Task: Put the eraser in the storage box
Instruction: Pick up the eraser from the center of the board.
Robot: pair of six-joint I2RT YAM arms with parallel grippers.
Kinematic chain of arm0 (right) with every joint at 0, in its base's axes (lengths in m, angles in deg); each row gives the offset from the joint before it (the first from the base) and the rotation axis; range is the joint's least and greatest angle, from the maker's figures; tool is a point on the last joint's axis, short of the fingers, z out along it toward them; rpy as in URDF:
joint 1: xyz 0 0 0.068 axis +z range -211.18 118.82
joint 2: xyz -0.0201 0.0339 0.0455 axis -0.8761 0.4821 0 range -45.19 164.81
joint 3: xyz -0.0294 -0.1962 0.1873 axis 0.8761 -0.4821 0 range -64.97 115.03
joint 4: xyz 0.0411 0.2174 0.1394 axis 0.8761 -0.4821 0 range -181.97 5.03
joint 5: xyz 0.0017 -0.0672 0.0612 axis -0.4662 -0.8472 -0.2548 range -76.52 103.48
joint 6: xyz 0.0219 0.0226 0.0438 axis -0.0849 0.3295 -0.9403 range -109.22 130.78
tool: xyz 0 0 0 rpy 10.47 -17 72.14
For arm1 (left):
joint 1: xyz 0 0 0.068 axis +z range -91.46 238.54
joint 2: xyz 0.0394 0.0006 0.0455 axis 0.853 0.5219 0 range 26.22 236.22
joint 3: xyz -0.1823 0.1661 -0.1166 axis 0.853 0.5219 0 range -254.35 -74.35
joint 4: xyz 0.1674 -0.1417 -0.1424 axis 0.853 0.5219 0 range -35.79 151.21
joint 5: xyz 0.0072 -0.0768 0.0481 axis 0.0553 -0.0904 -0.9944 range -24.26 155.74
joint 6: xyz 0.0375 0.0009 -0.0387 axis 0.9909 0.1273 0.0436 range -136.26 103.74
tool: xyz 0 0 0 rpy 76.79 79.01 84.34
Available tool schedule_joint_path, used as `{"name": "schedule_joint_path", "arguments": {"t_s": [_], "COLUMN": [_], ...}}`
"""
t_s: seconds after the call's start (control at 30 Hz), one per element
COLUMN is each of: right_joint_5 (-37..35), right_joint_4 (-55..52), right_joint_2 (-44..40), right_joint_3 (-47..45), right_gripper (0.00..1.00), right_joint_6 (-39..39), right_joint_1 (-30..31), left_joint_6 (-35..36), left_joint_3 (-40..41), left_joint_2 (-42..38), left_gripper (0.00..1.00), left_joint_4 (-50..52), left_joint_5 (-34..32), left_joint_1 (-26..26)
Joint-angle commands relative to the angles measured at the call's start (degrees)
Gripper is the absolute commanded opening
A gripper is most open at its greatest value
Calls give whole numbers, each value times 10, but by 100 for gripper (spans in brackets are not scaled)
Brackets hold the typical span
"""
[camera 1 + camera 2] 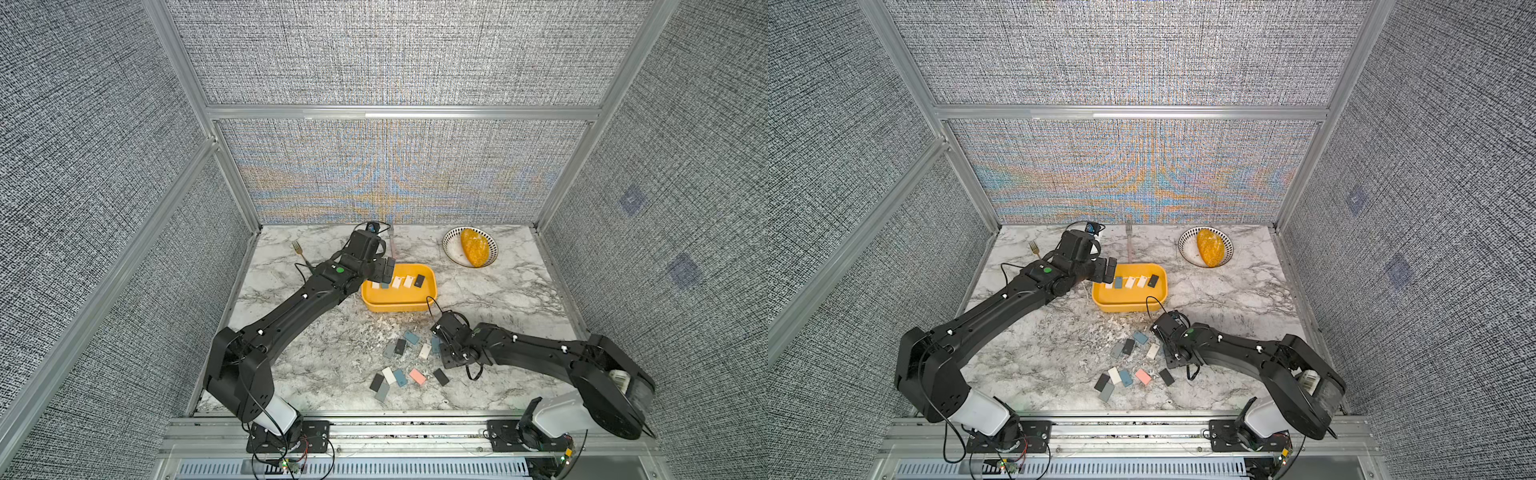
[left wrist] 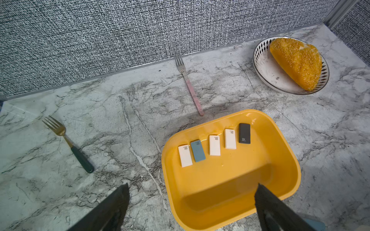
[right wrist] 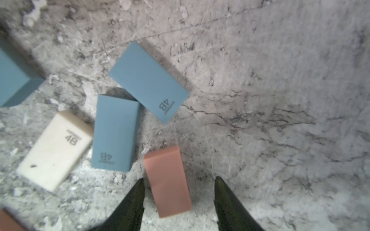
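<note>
Right claw (image 3: 179, 179): half spread and low over the worktop (image 3: 280, 100), with one finger on each side of the pink eraser (image 3: 167, 182). It is not pinching yet.
Pink eraser: lies flat, outside the storage box (image 2: 230, 176), on the robot's side of it.
Left claw (image 2: 192, 185): spread wide and empty over the storage box edge, probably just waiting.
Storage box: five erasers (image 2: 214, 145) sit in a row, and there is room for more.

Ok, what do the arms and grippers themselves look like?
The left arm and right arm are black angular shells on white base segments, with thin black cables. A round green dot marks the left. The left gripper and right gripper have dark tapered fingers.
</note>
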Motion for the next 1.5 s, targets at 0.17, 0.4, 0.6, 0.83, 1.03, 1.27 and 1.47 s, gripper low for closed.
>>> {"name": "schedule_joint_path", "arguments": {"t_s": [0.17, 0.4, 0.6, 0.83, 1.03, 1.27, 1.47], "right_joint_5": [35, 44, 45, 33, 12, -8, -20], "right_joint_4": [6, 9, 3, -17, -35, -62, -47], "right_joint_2": [16, 24, 19, 10, -17, -45, -29], "right_joint_3": [-11, -13, -20, -11, -5, 41, 102], "right_gripper": [48, 37, 28, 24, 23, 23, 23], "right_joint_6": [23, 30, 29, 25, 14, 1, 8], "right_joint_1": [-11, -15, -16, -16, -16, -16, -18], "left_joint_6": [-3, -4, -4, -5, -5, -6, -6], "left_joint_3": [2, 4, 7, 10, 11, 4, -10], "left_joint_2": [-1, -4, -3, -4, -5, -7, -5], "left_gripper": [100, 100, 100, 100, 100, 100, 100], "left_joint_4": [-14, -13, -14, -16, -16, -16, -11], "left_joint_5": [5, 4, 8, 10, 10, 2, -7], "left_joint_1": [3, 4, 6, 7, 9, 12, 23]}}
